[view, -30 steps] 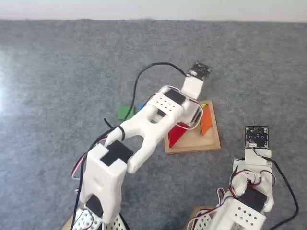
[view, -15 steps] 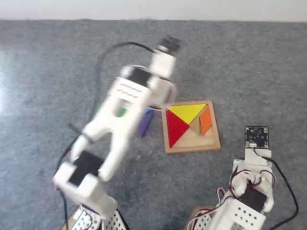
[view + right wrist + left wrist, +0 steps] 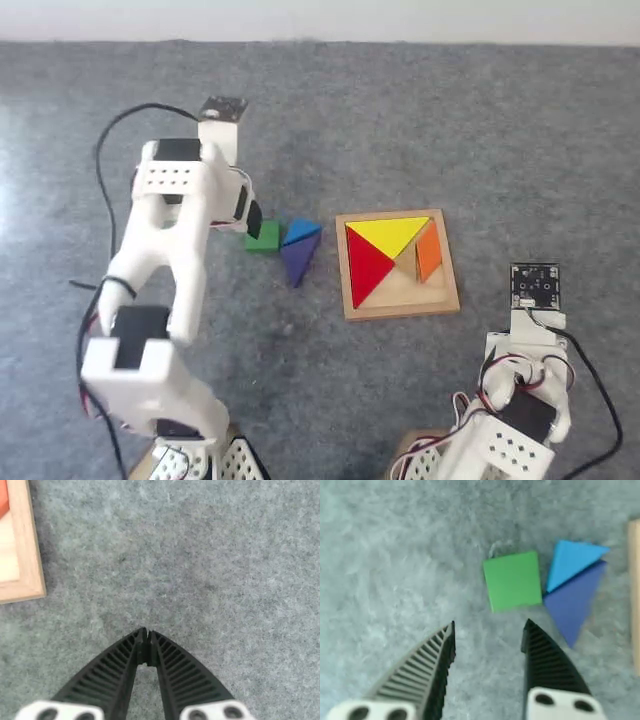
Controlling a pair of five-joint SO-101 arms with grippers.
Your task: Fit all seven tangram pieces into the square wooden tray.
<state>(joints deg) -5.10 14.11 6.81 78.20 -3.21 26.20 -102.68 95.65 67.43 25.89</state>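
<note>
Your left gripper [image 3: 490, 625] hangs with its ribbed black fingers spread wide and nothing between them, pointed down at the carpet just short of the green square [image 3: 513, 580]. In the high view that gripper covers the square's far-left corner. The grey carpet [image 3: 480, 120] is a short, fuzzy pile.

The square wooden tray [image 3: 400, 305] has a pale raised rim. It holds a yellow triangle [image 3: 388, 234], a red triangle [image 3: 366, 268] and a smaller orange piece [image 3: 429, 252], all flat, with bare wood beside them. In the left wrist view the tray is cut off to a strip of rim.

Left of the tray, a purple piece [image 3: 572, 607] and a blue triangle [image 3: 572, 560] lie beside the square. The blue one seems to overlap the purple, though you can't be sure.

Your left arm stretches forward with its wrist bent down. Your right arm sits folded near its base, with the right gripper [image 3: 145, 632] closed tip to tip on nothing.
</note>
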